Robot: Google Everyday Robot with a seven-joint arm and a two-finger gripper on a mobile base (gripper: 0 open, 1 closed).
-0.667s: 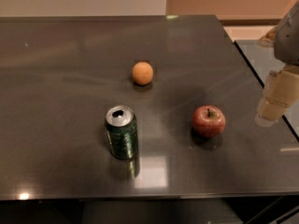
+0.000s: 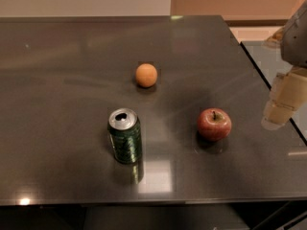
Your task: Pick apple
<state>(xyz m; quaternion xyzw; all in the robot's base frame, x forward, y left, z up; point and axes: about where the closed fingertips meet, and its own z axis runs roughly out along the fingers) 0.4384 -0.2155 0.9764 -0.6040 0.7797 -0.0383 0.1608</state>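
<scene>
- At the right edge of the view, past the right border of the dark glossy surface (image 2: 72, 56), the end effector (image 2: 277, 111) hangs with its pale cream tip pointing down, under a grey part of the arm.
- Whether the end effector is released or clenched cannot be told from this view; it touches none of the things on the surface.
- To the left of the end effector, near but clearly apart, the red apple (image 2: 214, 124) sits upright on the surface with its dimpled top and short dark stem facing up.
- Farther left of the end effector, beyond the apple, a green drink can (image 2: 125, 136) stands upright. Its silver top is already opened, and its reflection shows on the surface just in front of it.
- Well apart from the end effector, to its left and toward the far side of the surface, lies a small plain orange fruit (image 2: 146, 75).
- Apple, can and orange fruit stand apart from one another, none touching.
- Behind the end effector, a second, lighter glossy panel (image 2: 268, 56) runs along the right border of the surface.
</scene>
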